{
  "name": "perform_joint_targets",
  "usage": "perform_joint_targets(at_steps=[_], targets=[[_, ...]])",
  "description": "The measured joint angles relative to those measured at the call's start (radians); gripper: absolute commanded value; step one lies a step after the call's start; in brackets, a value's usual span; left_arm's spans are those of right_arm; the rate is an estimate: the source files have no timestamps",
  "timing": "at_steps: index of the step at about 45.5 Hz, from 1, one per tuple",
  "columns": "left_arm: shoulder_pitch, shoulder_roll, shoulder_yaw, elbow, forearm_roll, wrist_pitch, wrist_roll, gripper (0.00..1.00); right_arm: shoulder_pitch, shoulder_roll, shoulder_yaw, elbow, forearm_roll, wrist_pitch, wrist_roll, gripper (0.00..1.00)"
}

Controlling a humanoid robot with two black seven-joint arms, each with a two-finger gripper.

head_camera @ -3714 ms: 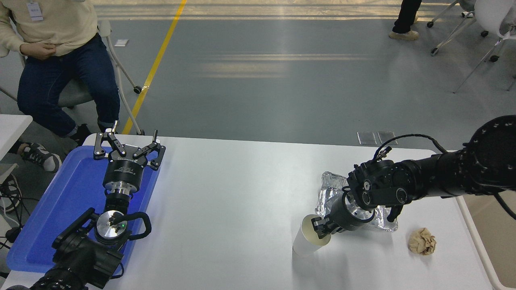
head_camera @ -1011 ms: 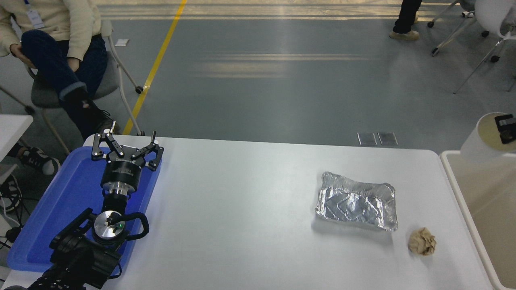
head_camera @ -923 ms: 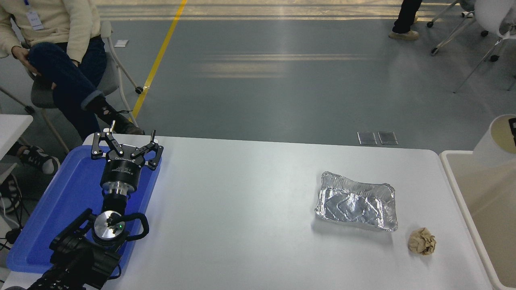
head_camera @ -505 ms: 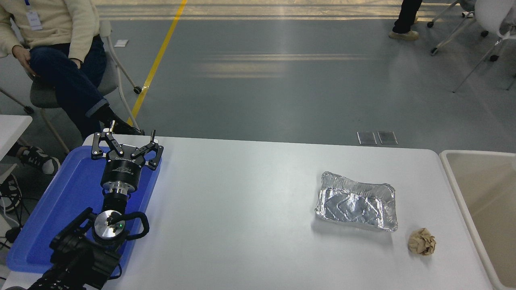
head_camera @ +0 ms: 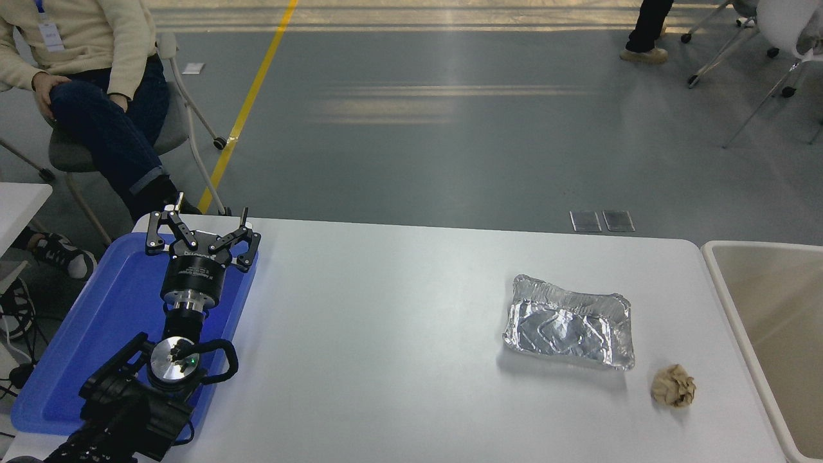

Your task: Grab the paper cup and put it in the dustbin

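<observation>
One pincer (head_camera: 202, 233), jaws spread, empty.

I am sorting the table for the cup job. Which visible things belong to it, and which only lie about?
For the job:
- large beige rectangular plastic dustbin, at the right edge
- white paper cup: not visible

Only lying about:
- crumpled silver foil tray
- crumpled brown paper ball
- flat blue plastic tray

Foil tray (head_camera: 568, 321), paper ball (head_camera: 673, 385) nr dustbin (head_camera: 726, 292)

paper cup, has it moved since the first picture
Yes. It stood on the table left of the foil tray; it then went right, toward the dustbin, and is now out of view.
</observation>
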Motion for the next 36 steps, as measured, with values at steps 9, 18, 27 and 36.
perform_joint_targets(at_steps=[9,18,27,36], targets=[[0.0,0.0,0.0,0.0,0.0,0.0,0.0,1.0,-0.132,0.04,0.034,-0.106,0.057,-0.014,0.01,0.0],[0.0,0.0,0.0,0.0,0.0,0.0,0.0,1.0,-0.222,0.07,0.048,-0.158,0.101,-0.053,0.014,0.0],[0.0,0.0,0.0,0.0,0.0,0.0,0.0,1.0,-0.28,0.084,0.053,-0.179,0.13,-0.09,0.015,0.0],[0.0,-0.001,0.0,0.0,0.0,0.0,0.0,1.0,-0.314,0.095,0.061,-0.191,0.15,-0.12,0.016,0.0]])
